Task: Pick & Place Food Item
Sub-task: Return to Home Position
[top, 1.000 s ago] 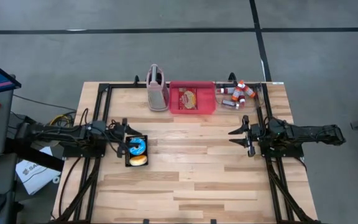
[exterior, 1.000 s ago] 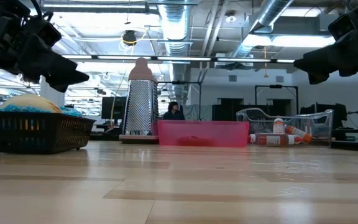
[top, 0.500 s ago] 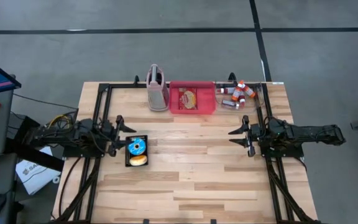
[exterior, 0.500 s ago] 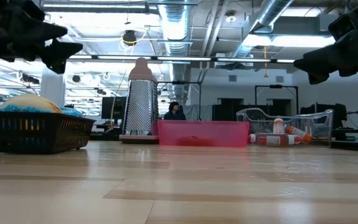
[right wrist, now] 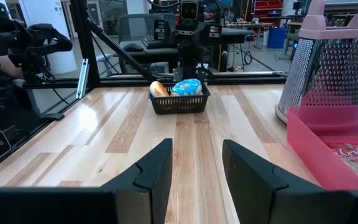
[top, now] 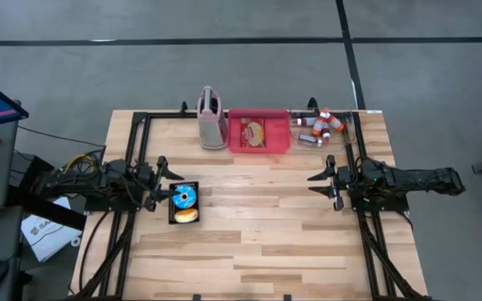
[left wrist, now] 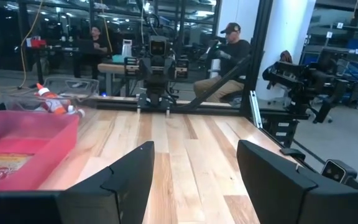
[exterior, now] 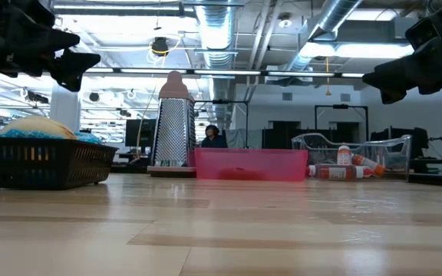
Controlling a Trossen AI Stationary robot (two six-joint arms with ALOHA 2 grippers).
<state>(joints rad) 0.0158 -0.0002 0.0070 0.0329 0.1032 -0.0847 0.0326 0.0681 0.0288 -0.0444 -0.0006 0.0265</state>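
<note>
Your orange- and red-capped food colouring bottles (top: 320,127) already lie in the clear plastic bin (exterior: 390,149), at the upper right of the overhead frame. They rest on their sides in a jumble, so no single long axis holds for all of them. The bin sits just above the right gripper (top: 318,184) in that frame, near it and not touching, so your right arm is plainly the nearer one. The left gripper (top: 157,180) is well apart from the bin, at the left of the frame. Just to its right is the black mesh basket (top: 171,203) holding a blue-iced doughnut and a bun.

Both claws are spread and empty: in each wrist view the two dark fingers (left wrist: 132,174) (right wrist: 157,165) stand apart with only bare wooden table (top: 258,242) between them. With nothing left to carry, I judge that all that remains for you is to draw the arms back.

A second ago the left claw hung over the basket. It has since pulled back toward the left edge and risen in the low view, and has barely shifted in the last half second. The right arm has not moved.
</note>
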